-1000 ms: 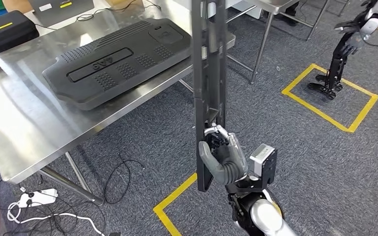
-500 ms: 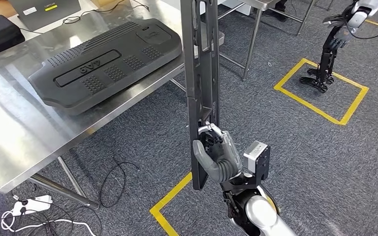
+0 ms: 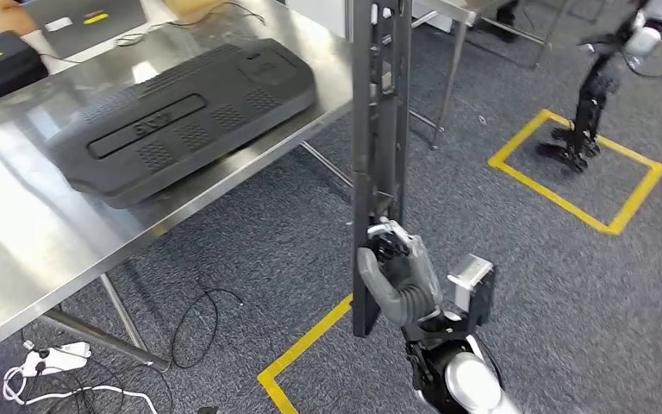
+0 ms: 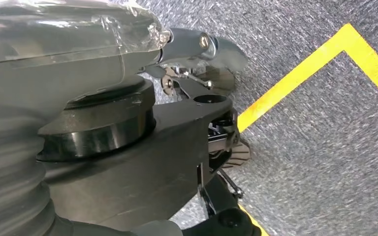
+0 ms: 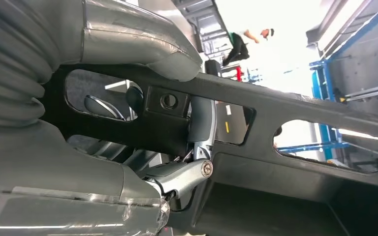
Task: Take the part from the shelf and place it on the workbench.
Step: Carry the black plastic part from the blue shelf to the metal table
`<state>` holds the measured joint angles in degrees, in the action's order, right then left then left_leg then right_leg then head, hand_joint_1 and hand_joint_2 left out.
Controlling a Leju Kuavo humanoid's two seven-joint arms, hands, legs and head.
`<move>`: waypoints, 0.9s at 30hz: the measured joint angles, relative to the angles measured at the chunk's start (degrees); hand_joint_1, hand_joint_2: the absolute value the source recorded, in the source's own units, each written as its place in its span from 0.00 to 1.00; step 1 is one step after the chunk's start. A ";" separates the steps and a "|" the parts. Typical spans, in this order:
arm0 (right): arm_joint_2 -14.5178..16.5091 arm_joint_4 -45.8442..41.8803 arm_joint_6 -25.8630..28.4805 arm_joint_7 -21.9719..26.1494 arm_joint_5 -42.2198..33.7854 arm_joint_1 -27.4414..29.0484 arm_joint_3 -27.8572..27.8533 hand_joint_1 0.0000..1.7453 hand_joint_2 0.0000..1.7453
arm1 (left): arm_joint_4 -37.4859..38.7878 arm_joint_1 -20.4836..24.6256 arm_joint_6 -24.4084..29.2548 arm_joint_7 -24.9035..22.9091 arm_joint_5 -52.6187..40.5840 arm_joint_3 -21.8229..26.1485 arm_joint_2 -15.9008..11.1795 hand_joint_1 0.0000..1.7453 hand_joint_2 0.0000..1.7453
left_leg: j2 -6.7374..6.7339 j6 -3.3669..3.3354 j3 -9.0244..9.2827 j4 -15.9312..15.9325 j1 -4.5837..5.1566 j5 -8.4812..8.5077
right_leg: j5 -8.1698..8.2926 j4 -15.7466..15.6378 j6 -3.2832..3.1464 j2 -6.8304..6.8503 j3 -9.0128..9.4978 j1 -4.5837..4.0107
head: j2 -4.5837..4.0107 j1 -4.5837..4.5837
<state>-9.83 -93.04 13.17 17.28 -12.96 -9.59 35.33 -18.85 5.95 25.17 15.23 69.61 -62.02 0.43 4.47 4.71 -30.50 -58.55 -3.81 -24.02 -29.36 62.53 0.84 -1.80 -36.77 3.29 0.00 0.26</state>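
Observation:
The part [image 3: 379, 129] is a long dark slotted bar, standing upright to the right of the steel workbench [image 3: 17, 233]. My right hand [image 3: 401, 276] grips it near its lower end; the bar's bottom tip hangs over the carpet. In the right wrist view the thumb [image 5: 142, 44] and the fingers [image 5: 177, 179] wrap around the part [image 5: 285, 108]. My left hand [image 4: 128, 44] hangs over the floor with nothing in it.
A large black ribbed cover [image 3: 181, 116] lies on the workbench, near its right edge. Yellow floor tape [image 3: 302, 349] runs below my hand. Another robot [image 3: 595, 103] stands in a yellow square at the far right. Cables [image 3: 60, 362] lie under the bench.
The whole picture has shifted, so the camera has moved. The part stays upright in my right hand, with the same grip.

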 joint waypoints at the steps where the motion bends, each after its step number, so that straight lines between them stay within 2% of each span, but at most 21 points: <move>1: 0.01 -0.04 0.01 0.02 -0.01 0.02 -0.03 1.00 1.00 | 0.02 -0.01 0.00 -0.03 0.01 -0.01 0.00 0.00 1.00 | -0.36 0.06 0.07 -0.44 0.01 -0.27 | -0.31 0.11 -0.52 0.20 0.19 -0.12 | 0.00 -0.72; 2: 0.01 -0.10 0.01 0.05 -0.01 0.02 -0.03 1.00 1.00 | 0.03 0.00 0.01 -0.06 0.02 -0.01 0.00 0.00 1.00 | -1.10 0.03 -0.38 -1.83 0.01 -0.83 | -0.57 0.11 -0.94 0.47 0.50 -0.29 | 0.00 -1.22; 3: 0.01 -0.15 0.01 0.07 0.01 0.01 -0.03 1.00 1.00 | 0.03 0.04 0.01 -0.07 0.02 -0.01 0.01 0.00 1.00 | -2.14 -0.14 -1.68 -4.61 0.16 -1.85 | -0.84 0.02 -1.33 0.77 0.96 -0.52 | 0.00 -1.74; 4: 0.01 -0.19 0.01 0.07 0.01 0.04 -0.03 1.00 1.00 | 0.03 0.08 0.01 -0.08 0.02 -0.01 0.02 0.00 1.00 | -3.26 -0.47 -3.86 -8.60 0.50 -3.20 | -1.11 -0.15 -1.67 1.13 1.47 -0.82 | 0.00 -2.33; 6: 0.01 -0.20 0.01 0.08 0.03 0.08 -0.03 1.00 1.00 | 0.03 0.08 0.00 -0.09 0.00 -0.03 0.03 0.00 1.00 | -4.27 -1.32 -9.26 -17.01 1.31 -5.41 | -1.70 -0.57 -2.11 1.80 2.52 -1.51 | 0.00 -3.16; 7: 0.01 -0.20 0.00 0.07 0.01 0.09 -0.03 1.00 1.00 | 0.03 0.02 0.00 -0.10 -0.01 -0.04 0.03 0.00 1.00 | -4.33 -1.95 -11.25 -19.22 1.84 -5.22 | -2.04 -0.80 -2.25 2.03 3.15 -1.95 | 0.00 -3.42; 8: 0.00 -0.20 -0.01 0.07 -0.02 0.09 -0.03 1.00 1.00 | 0.03 -0.05 0.00 -0.11 -0.01 -0.04 0.03 0.00 1.00 | -4.31 -2.78 -12.23 -19.31 2.44 -3.87 | -2.42 -1.04 -2.40 2.18 3.91 -2.44 | 0.00 -3.59; 9: 0.01 -0.20 -0.02 0.07 -0.03 0.07 -0.03 1.00 1.00 | 0.03 -0.11 0.01 -0.11 -0.01 -0.05 0.03 0.00 1.00 | -4.29 -3.89 -12.10 -17.06 3.16 -1.34 | -2.86 -1.34 -2.57 2.29 4.85 -2.99 | 0.00 -3.73; 11: 0.01 -0.22 -0.05 0.09 -0.05 0.05 -0.03 1.00 1.00 | 0.13 -0.20 0.07 -0.12 -0.01 -0.04 -0.10 0.00 1.00 | -4.31 -6.71 -10.06 -9.60 4.70 4.36 | -3.73 -2.26 -3.01 2.58 6.86 -3.78 | 0.00 -3.70; 12: 0.02 -0.23 -0.09 0.10 -0.07 0.03 -0.03 1.00 1.00 | 0.21 -0.23 0.13 -0.12 -0.01 -0.05 -0.10 0.00 1.00 | -4.45 -7.91 -9.03 -6.47 5.36 6.15 | -4.01 -2.79 -3.15 2.68 7.60 -3.85 | 0.00 -3.31; 13: 0.02 -0.25 -0.13 0.12 -0.12 0.02 -0.03 1.00 1.00 | 0.29 -0.25 0.23 -0.13 -0.01 -0.05 -0.15 0.00 1.00 | -4.62 -8.78 -8.24 -4.35 5.90 6.81 | -4.16 -3.31 -3.18 2.82 8.04 -3.70 | 0.00 -3.05; 14: 0.04 -0.26 -0.15 0.13 -0.19 0.02 -0.03 1.00 1.00 | 0.38 -0.24 0.32 -0.13 -0.01 -0.06 -0.19 0.00 1.00 | -4.80 -9.32 -7.73 -3.14 6.22 6.57 | -4.14 -3.58 -3.10 2.98 8.34 -3.46 | 0.00 -2.95; 16: 0.08 -0.30 -0.16 0.12 -0.31 0.02 -0.03 1.00 1.00 | 0.38 -0.20 0.40 -0.13 0.00 -0.08 -0.14 0.00 1.00 | -4.88 -9.46 -6.08 -0.62 6.46 6.00 | -3.77 -3.70 -2.61 3.33 8.74 -3.11 | 0.00 -3.35; 17: 0.09 -0.34 -0.16 0.12 -0.32 -0.01 -0.03 1.00 1.00 | 0.39 -0.22 0.42 -0.13 0.01 -0.08 -0.14 0.00 1.00 | -4.75 -9.26 -4.87 0.49 6.26 5.79 | -3.61 -3.07 -2.33 3.22 8.89 -3.06 | 0.00 -3.42; 19: 0.10 -0.43 -0.16 0.14 -0.28 -0.29 -0.04 1.00 1.00 | 0.40 -0.21 0.45 -0.13 0.00 -0.08 -0.14 0.00 1.00 | -4.37 -8.77 -2.46 2.09 5.75 5.56 | -3.96 0.67 -1.79 2.47 7.38 -3.01 | 0.00 -3.04; 20: 0.10 -0.44 -0.16 0.16 -0.26 -0.37 -0.04 1.00 1.00 | 0.40 -0.15 0.45 -0.13 -0.01 -0.08 -0.08 0.00 1.00 | -4.18 -8.41 -1.71 2.46 5.55 5.28 | -4.67 3.96 -1.55 2.03 5.42 -2.93 | 0.00 -2.75; 22: 0.09 -0.44 -0.15 0.14 -0.27 -0.28 -0.05 1.00 1.00 | 0.40 -0.07 0.43 -0.13 -0.02 -0.09 0.04 0.00 1.00 | -3.88 -7.79 -0.57 2.55 5.18 4.31 | -7.10 9.91 -0.99 1.78 0.31 -2.67 | 0.00 -2.17; 23: 0.07 -0.44 -0.15 0.12 -0.28 -0.15 -0.05 1.00 1.00 | 0.40 -0.09 0.42 -0.13 -0.02 -0.09 0.10 0.00 1.00 | -3.73 -7.39 0.16 2.48 4.96 3.63 | -7.95 11.25 -0.68 1.77 -1.84 -2.54 | 0.00 -1.81; 24: 0.05 -0.44 -0.14 0.10 -0.28 -0.07 -0.05 1.00 1.00 | 0.40 -0.13 0.42 -0.13 -0.03 -0.09 0.11 0.00 1.00 | -3.62 -7.06 0.95 2.36 4.74 2.93 | -7.89 10.71 -0.41 1.79 -2.97 -2.44 | 0.00 -1.42; 25: 0.04 -0.44 -0.14 0.09 -0.26 -0.03 -0.05 1.00 1.00 | 0.40 -0.14 0.41 -0.13 -0.03 -0.09 0.12 0.00 1.00 | -3.51 -6.71 1.82 2.17 4.50 2.15 | -6.48 8.44 -0.19 1.80 -3.21 -2.35 | 0.00 -0.98; 27: 0.02 -0.40 -0.16 0.09 -0.23 -0.01 -0.05 1.00 1.00 | 0.42 -0.14 0.39 -0.13 -0.03 -0.09 0.14 0.00 1.00 | -3.38 -5.88 3.27 1.56 4.17 0.32 | -0.07 1.97 0.02 1.88 -2.57 -2.17 | 0.00 0.09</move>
<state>-9.81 -93.44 13.01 17.38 -13.19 -9.60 35.28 -18.43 5.80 25.57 15.10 69.58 -62.12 0.56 1.09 -1.18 -27.23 -56.99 0.36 -23.70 -29.43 64.50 0.86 0.07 -39.34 1.12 0.00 0.35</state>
